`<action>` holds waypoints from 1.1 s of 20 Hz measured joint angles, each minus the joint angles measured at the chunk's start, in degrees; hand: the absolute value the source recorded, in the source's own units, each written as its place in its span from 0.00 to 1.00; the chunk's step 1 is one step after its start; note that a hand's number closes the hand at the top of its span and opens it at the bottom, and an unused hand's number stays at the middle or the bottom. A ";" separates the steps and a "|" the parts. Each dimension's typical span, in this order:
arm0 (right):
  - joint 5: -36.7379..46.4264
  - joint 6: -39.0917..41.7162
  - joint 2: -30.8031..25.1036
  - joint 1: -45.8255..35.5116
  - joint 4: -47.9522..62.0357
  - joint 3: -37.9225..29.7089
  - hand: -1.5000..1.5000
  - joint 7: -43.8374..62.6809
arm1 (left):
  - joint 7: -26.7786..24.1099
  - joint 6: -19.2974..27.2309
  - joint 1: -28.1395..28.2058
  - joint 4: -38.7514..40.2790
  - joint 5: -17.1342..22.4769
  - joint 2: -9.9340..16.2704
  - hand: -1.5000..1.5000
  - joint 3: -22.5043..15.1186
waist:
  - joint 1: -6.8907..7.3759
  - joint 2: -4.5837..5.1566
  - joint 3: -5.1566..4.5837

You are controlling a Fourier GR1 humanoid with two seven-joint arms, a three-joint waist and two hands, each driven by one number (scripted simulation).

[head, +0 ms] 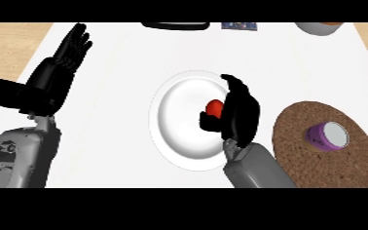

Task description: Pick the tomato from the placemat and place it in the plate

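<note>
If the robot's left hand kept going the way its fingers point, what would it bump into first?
Probably nothing. The left hand points up and a little right, across bare white counter. The dark thing at the top edge sits farther right, though depth is hard to judge.

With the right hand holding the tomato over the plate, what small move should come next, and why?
Probably lower slightly and open the fingers. The right hand curls round the small red tomato above the right part of the round white plate, well away from the brown cork placemat, so only the release seems left.
</note>
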 measured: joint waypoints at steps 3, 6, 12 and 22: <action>-4.37 -6.89 0.13 -4.77 6.20 -0.65 0.00 -2.01 | -0.32 -0.13 0.02 0.37 -0.09 -0.02 0.50 0.03 | 0.05 -0.10 0.01; -6.62 -14.26 0.25 -8.91 11.11 -1.63 0.00 -3.11 | 0.20 -0.28 -0.02 0.12 0.14 0.25 0.50 0.34 | -0.08 -0.24 0.01; -10.08 -27.63 0.33 -12.75 14.59 -1.51 0.00 -4.44 | -0.09 -0.65 0.65 0.01 0.43 0.83 0.50 1.21 | -1.14 -0.68 -0.02; -7.83 -37.04 0.06 -0.82 1.50 -0.30 0.00 -5.01 | 0.20 0.78 3.63 -1.62 -0.49 0.70 0.50 2.37 | -4.69 -1.58 -0.09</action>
